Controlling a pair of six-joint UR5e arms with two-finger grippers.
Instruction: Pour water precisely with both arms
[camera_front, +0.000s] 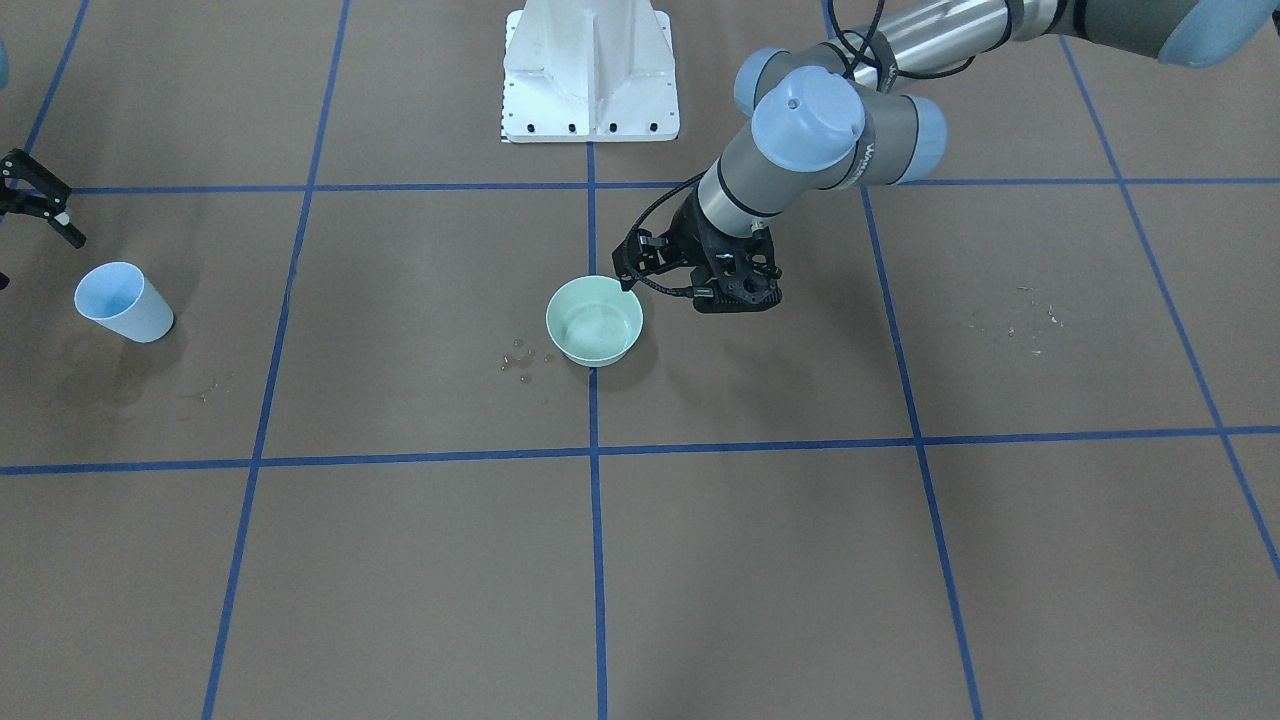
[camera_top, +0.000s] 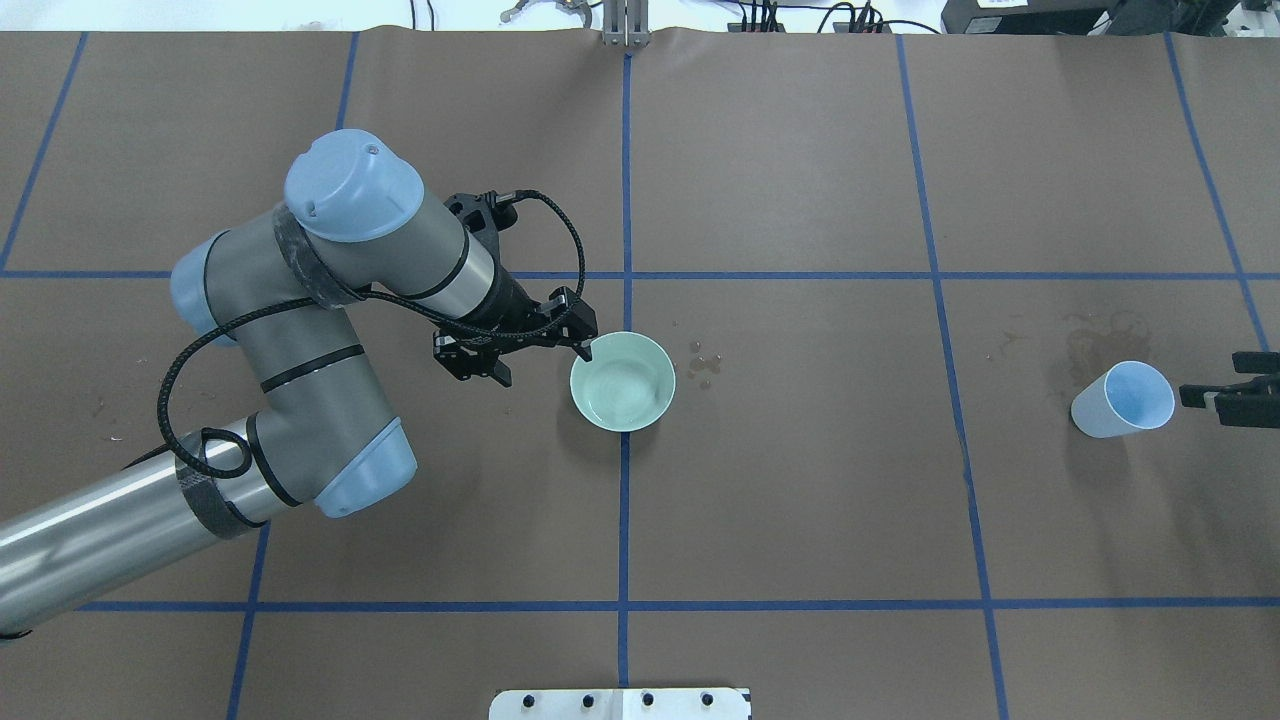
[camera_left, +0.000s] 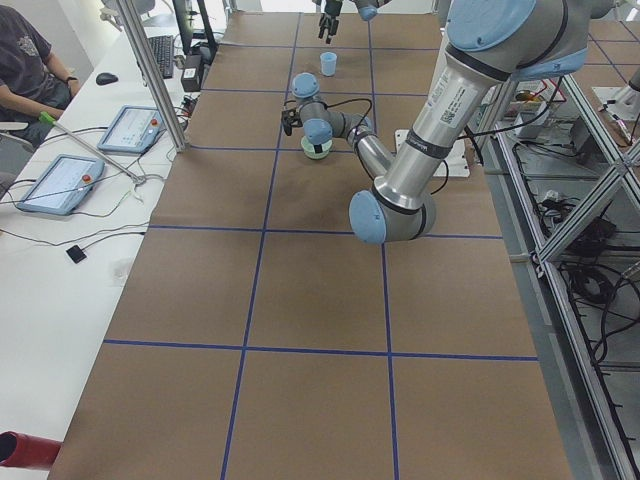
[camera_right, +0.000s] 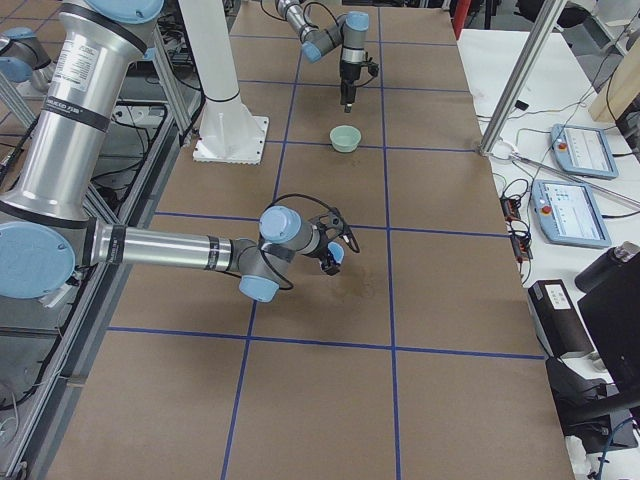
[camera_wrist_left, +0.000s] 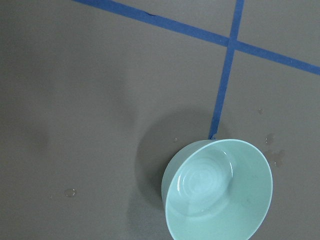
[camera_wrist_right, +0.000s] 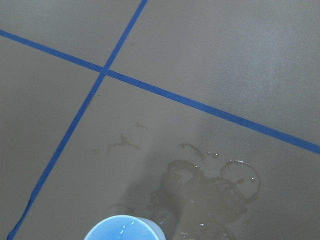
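Note:
A mint green bowl (camera_front: 590, 356) stands at the table's middle with no water to be seen in it. My left gripper (camera_top: 541, 362) is open beside the bowl, its fingertips above the rim and clear of it. The left wrist view shows the bowl (camera_wrist_left: 168, 181) but no fingers. A light blue cup (camera_top: 1095, 415) stands upright far to my right, with glints of water inside (camera_wrist_right: 125, 225). My right gripper (camera_top: 1225, 395) is open just beside the cup, a small gap between them.
Wet stains (camera_wrist_right: 210, 185) spread on the brown paper by the cup. A few droplets lie next to the bowl (camera_top: 705, 365). The white pedestal base (camera_front: 590, 70) stands behind the bowl. An operator (camera_left: 25, 60) and tablets (camera_left: 60, 182) sit along the table's far side.

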